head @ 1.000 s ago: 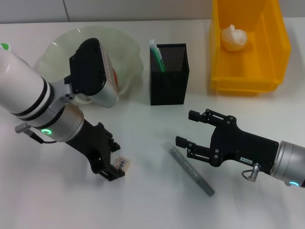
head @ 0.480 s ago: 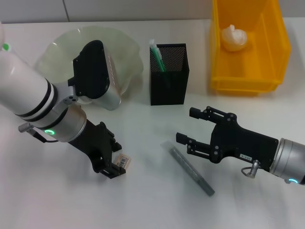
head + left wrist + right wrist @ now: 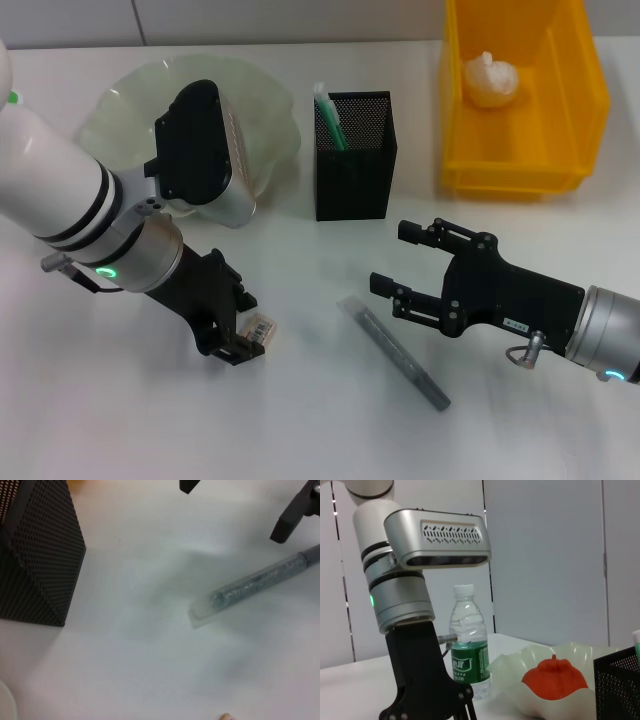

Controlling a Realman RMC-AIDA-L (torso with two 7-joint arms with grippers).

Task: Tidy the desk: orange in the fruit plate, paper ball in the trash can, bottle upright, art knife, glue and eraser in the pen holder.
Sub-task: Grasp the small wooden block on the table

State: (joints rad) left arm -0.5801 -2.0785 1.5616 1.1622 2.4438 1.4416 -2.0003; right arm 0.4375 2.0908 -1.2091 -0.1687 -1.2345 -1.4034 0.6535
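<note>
A: What has changed for us in the last second?

B: Our left gripper (image 3: 243, 340) has crept a little toward the middle of the counter (image 3: 320, 420), and the eraser (image 3: 259, 329) has come along with it. Our right gripper (image 3: 408, 268) has shifted only slightly beside the art knife (image 3: 393, 352). So we judge the eraser is being gathered for the pen holder (image 3: 354, 155), with the knife waiting its turn.

A: Where does the eraser sit against the fingers?

B: It lies right at the left fingertips, touching or nearly so. We cannot tell whether those fingers are pinching it or only resting beside it.

A: And the right side?

B: Its 2 fingers are spread wide and empty, hanging just beside the knife, which lies flat on the counter.

A: The rest?

B: The orange (image 3: 554, 678) is in the fruit plate (image 3: 260, 100), the paper ball (image 3: 490, 77) in the trash can (image 3: 520, 160), the bottle (image 3: 468, 640) upright.
</note>
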